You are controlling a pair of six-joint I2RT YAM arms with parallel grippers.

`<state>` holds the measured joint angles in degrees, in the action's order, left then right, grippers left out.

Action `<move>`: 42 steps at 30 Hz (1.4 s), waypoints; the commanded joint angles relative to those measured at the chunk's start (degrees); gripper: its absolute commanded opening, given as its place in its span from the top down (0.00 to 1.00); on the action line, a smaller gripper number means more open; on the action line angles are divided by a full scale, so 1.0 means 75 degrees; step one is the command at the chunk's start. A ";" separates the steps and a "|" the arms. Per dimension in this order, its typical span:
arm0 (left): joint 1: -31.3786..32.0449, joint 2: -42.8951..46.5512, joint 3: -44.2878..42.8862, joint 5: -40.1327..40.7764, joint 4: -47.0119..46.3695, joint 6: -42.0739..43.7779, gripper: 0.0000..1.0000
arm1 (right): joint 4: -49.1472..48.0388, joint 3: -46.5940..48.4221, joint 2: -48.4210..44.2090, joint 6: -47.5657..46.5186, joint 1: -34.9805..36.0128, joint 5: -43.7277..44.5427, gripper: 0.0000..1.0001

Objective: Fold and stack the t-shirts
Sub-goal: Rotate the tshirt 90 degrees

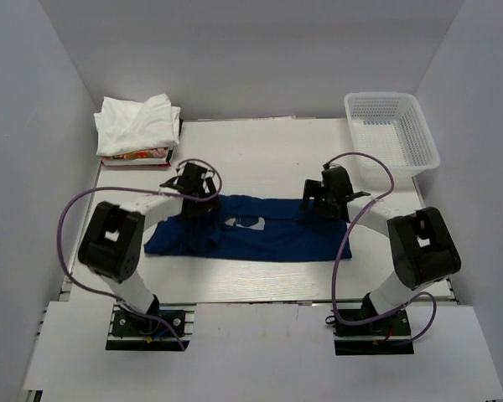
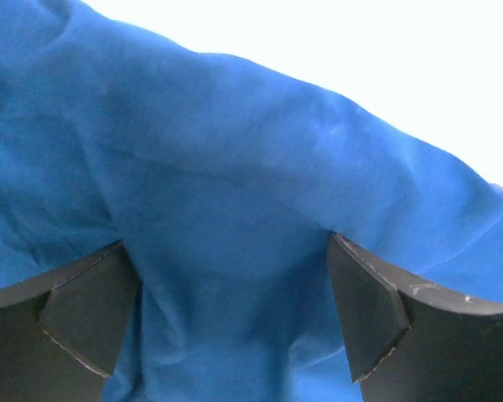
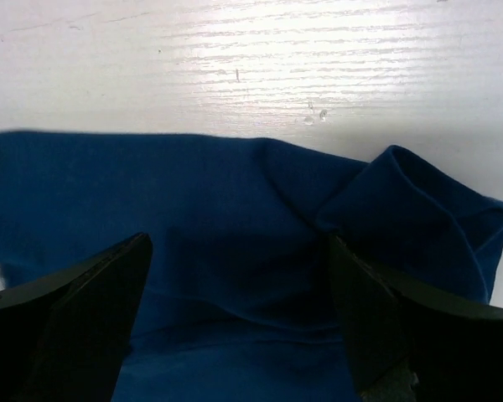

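The navy blue tee (image 1: 260, 236) lies folded into a long band across the middle of the table, its pale print (image 1: 245, 223) facing up. My left gripper (image 1: 193, 201) is open over the band's far left edge; in the left wrist view (image 2: 230, 310) blue cloth (image 2: 235, 184) fills the gap between the spread fingers (image 2: 92, 310). My right gripper (image 1: 323, 205) is open over the far right edge; in the right wrist view (image 3: 235, 318) the dark cloth (image 3: 193, 193) lies between the fingers (image 3: 369, 318), with a folded corner (image 3: 419, 209) at the right. White tees (image 1: 138, 124) sit stacked at the back left.
A white mesh basket (image 1: 391, 130) stands at the back right. The white stack rests on a red-patterned item (image 1: 138, 156). White walls enclose the table (image 1: 260, 159) on three sides. Purple cables loop beside both arms.
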<state>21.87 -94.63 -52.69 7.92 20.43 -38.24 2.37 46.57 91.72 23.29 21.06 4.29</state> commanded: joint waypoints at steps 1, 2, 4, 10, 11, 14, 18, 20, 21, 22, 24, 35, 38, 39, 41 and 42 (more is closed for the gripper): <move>-0.0302 -0.1442 -0.0844 -0.0340 -0.0320 0.0293 0.00 | 0.0351 -0.0453 -0.0437 0.0351 0.0098 -0.0151 0.10; -0.0302 -0.1724 -0.1175 -0.0446 -0.0414 0.0398 0.00 | 0.0410 -0.0791 -0.0591 0.0398 0.0180 -0.0174 0.10; -0.0302 -0.2704 -0.2493 -0.0553 -0.0415 0.0738 0.00 | 0.0632 -0.1504 -0.1139 0.0562 0.0366 -0.0326 0.10; -0.0104 -0.6338 -0.8657 -0.1850 0.0872 0.1440 0.00 | 0.1625 -0.2341 -0.2209 0.0413 0.2284 -0.1638 0.10; -0.0103 -0.7481 -0.9571 -0.2491 0.1083 0.1442 0.00 | 0.1757 -0.2365 -0.2431 0.0294 0.2452 -0.2138 0.10; -0.0033 -0.8440 -1.1338 -0.4236 0.0480 0.1280 0.00 | 0.1992 -0.2517 -0.2782 -0.0397 0.3166 -0.3182 0.10; 0.0037 -0.8242 -1.0331 -0.3918 -0.1305 0.0845 0.00 | 0.2064 -0.2400 -0.3007 -0.0971 0.4011 -0.3865 0.10; 0.0108 -0.8452 -1.0738 -0.3741 -0.1376 0.0775 0.00 | 0.1864 -0.2505 -0.3171 -0.1287 0.4396 -0.3970 0.10; 0.0108 -0.8557 -1.0892 -0.3740 -0.1376 0.0774 0.00 | 0.1794 -0.2506 -0.3287 -0.1335 0.4457 -0.4110 0.10; 0.0108 -0.8628 -1.0998 -0.3740 -0.1527 0.0774 0.00 | 0.1782 -0.2506 -0.3311 -0.1394 0.4539 -0.4112 0.10; 0.0108 -0.8711 -1.1139 -0.3821 -0.1773 0.0611 0.00 | 0.1851 -0.2365 -0.3463 -0.1499 0.4750 -0.3891 0.10; 0.0108 -0.6993 -1.1560 -0.3717 -0.2174 0.0855 0.00 | 0.1279 -0.1908 -0.4553 -0.1476 0.4962 -0.2272 0.10; 0.0108 -0.6229 -1.1421 -0.3704 -0.1858 0.1300 0.00 | 0.0833 -0.2025 -0.4776 -0.1207 0.4950 -0.1933 0.10; 0.0108 -0.5681 -1.1351 -0.3705 -0.1752 0.1534 0.00 | 0.0716 -0.2048 -0.4811 -0.0963 0.4962 -0.1619 0.10; 0.0108 -0.5151 -1.0965 -0.3705 -0.1471 0.1734 0.00 | 0.0680 -0.2096 -0.4952 -0.0925 0.4938 -0.1301 0.10; 0.0108 -0.4916 -1.0824 -0.3705 -0.1365 0.1735 0.00 | 0.0715 -0.2096 -0.4999 -0.0902 0.4938 -0.1311 0.10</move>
<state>22.92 -145.69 -134.23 -19.92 9.30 -28.97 10.50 29.85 55.70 14.79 57.87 -9.74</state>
